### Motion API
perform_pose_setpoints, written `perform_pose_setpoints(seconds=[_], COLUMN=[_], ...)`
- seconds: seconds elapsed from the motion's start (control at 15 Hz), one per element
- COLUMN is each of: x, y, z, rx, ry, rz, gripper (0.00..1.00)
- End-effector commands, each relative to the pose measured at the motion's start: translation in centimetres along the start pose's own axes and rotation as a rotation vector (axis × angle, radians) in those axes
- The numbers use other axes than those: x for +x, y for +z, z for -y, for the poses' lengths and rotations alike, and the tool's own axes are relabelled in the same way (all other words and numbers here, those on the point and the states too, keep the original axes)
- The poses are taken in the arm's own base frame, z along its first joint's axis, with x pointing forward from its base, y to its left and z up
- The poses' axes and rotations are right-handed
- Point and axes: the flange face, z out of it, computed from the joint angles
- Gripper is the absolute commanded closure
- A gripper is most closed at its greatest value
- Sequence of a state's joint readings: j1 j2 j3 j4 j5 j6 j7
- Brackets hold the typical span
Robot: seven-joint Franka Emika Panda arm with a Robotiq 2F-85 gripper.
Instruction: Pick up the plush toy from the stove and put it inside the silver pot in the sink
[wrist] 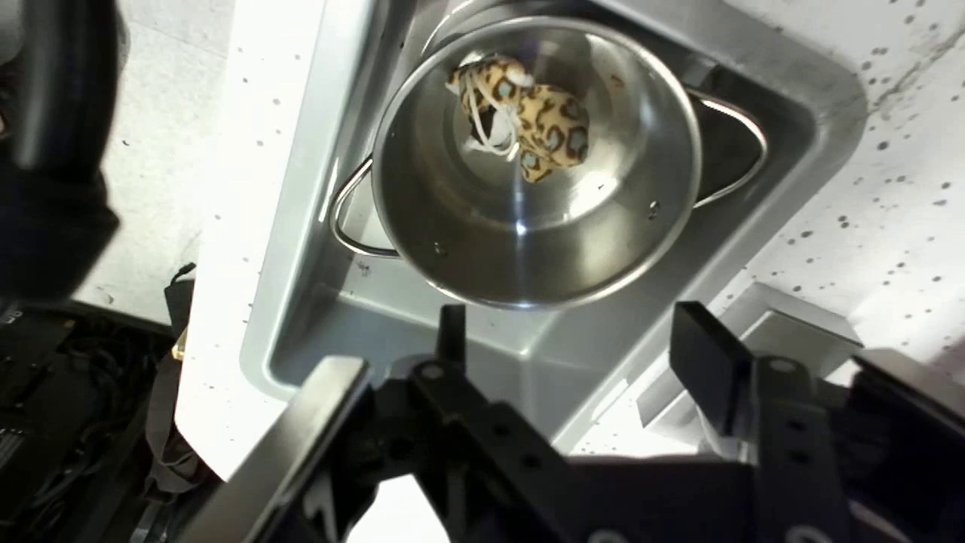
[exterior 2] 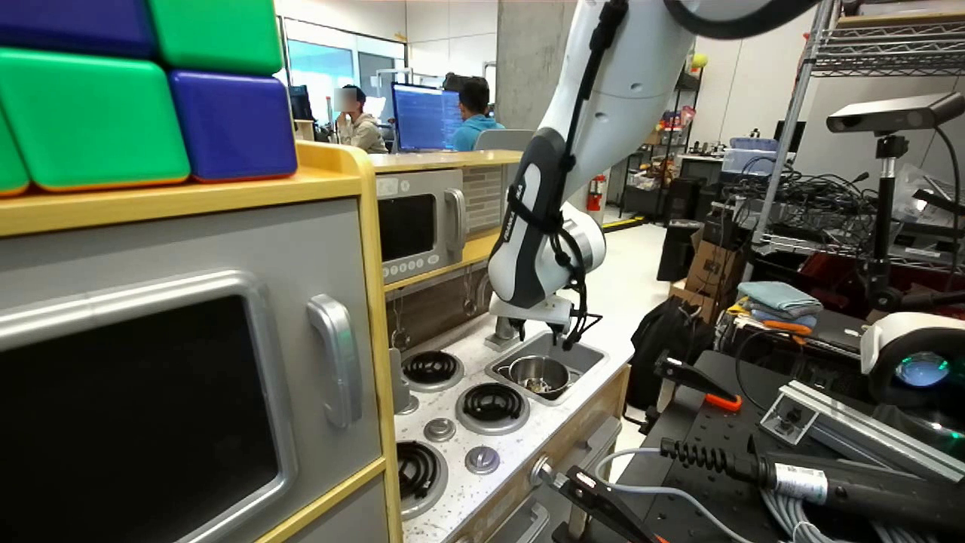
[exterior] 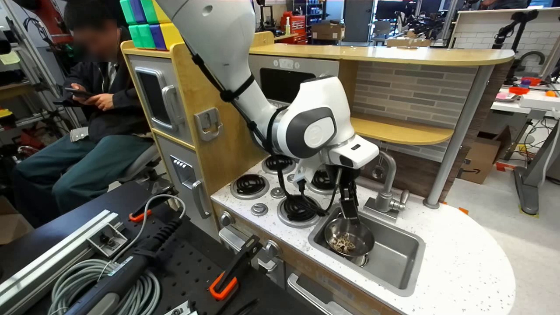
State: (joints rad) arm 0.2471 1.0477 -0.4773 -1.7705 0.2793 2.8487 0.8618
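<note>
The plush toy [wrist: 554,124], tan with brown and grey spots and white strings, lies on the bottom of the silver pot [wrist: 482,253] in the wrist view. The toy also shows small inside the pot in both exterior views [exterior: 343,243] [exterior 2: 537,385]. The two-handled pot stands in the grey sink [exterior: 398,267]. My gripper [wrist: 571,324] is open, with nothing between its fingertips. It is above the sink, over the pot's faucet-side area in an exterior view [exterior: 350,216], apart from the toy. No toy shows on the stove [exterior: 238,205].
The silver faucet [exterior: 387,175] rises beside the sink, close to the gripper. A wooden shelf [exterior: 402,129] and upper ledge [exterior: 393,54] stand behind the arm. A black bench [exterior: 183,262] with cables and clamps lies in front of the toy kitchen. A person [exterior: 96,100] sits near it.
</note>
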Motion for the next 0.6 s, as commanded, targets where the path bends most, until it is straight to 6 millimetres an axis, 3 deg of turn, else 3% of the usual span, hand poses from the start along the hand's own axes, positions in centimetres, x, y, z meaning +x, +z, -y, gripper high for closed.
perform_pose_setpoints(seconds=[0.0,0.2,0.33,0.4,0.53], x=[-0.8,-0.9,-0.8,-0.5,-0.1], y=[-5.9,-9.8,-11.4,-8.9,-9.8], z=[-1.9,-3.2,-4.0,-2.3,-2.7], rx=[0.063,0.134,0.152,0.117,0.126], ry=[-0.038,-0.033,-0.056,-0.029,-0.023], rz=[0.079,0.133,0.141,0.123,0.128], gripper=[0.01,0.0,0.0,0.0,0.0])
